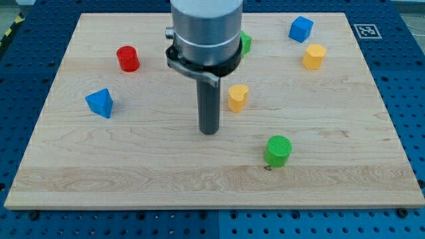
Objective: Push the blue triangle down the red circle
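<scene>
The blue triangle [99, 103] lies near the board's left edge. The red circle [127, 58], a short red cylinder, stands above it and a little to its right, apart from it. My tip [210, 131] rests on the board near the middle, well to the right of the blue triangle and below and right of the red circle. It touches no block. The rod hangs from the grey arm at the view's top centre.
A yellow block [238, 97] stands just right of the rod. A green cylinder [278, 150] is at lower right. A green block [245, 42] is partly hidden behind the arm. A blue cube [300, 28] and a yellow block [314, 56] are at upper right.
</scene>
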